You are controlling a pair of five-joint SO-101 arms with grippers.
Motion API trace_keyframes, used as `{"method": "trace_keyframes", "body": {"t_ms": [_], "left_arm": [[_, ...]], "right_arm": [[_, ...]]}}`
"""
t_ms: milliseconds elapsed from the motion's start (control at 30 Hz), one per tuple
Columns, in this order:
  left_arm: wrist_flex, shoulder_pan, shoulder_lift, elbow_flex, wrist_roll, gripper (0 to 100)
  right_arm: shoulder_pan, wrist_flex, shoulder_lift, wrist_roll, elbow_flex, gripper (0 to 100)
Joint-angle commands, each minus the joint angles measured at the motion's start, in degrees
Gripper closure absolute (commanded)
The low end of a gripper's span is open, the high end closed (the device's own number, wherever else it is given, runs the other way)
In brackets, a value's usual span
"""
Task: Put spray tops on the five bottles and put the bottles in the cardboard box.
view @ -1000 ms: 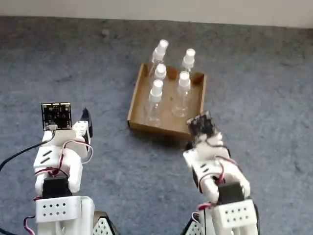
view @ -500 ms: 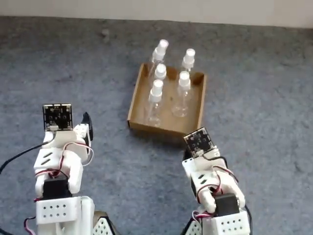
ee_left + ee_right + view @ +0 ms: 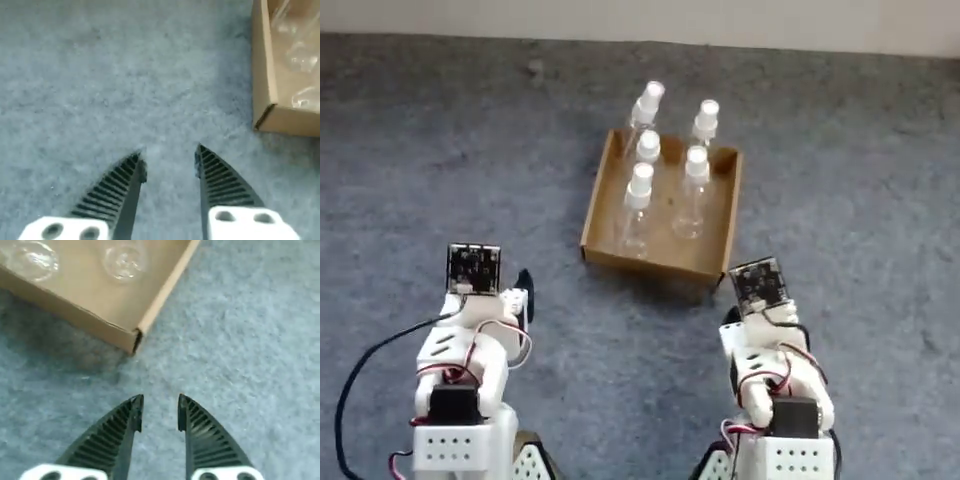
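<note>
A shallow brown cardboard box (image 3: 593, 215) sits open on the grey carpet (image 3: 470, 130). Five clear plastic bottles (image 3: 688, 212) stand up inside it, close together, three in one row and two in the other. Each bottle has a white spray top (image 3: 640, 185) on it.

The surface (image 3: 860, 160) is covered from side to side in a grey, short-piled carpet (image 3: 100, 75) — mottled, with lighter and darker patches and a fuzzy nap that shows close up. Along the far edge runs a pale strip (image 3: 640, 18), plain and off-white; whether it is wall or bare board I cannot tell. A small dark fleck (image 3: 534, 68) lies on the carpet near that far edge.
</note>
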Motion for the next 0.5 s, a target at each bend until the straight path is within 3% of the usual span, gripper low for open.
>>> {"method": "trace_keyframes", "body": {"t_ms": [0,233,333,467], "left_arm": [[1.4,1.4,0.4,1.2,0.5,88],[16.4,1.4,0.4,1.2,0.4,88],[27.0,1.4,-0.1,1.2,0.5,88],[26.4,1.5,-0.7,1.2,0.5,88]], "right_arm": [[3.3,0.2,-0.7,0.5,8.7,92.2],[4.5,14.0,-0.9,0.5,8.8,92.2],[4.4,12.8,-0.7,0.5,8.8,92.2],[4.4,12.8,-0.7,0.5,8.8,92.2]]}}
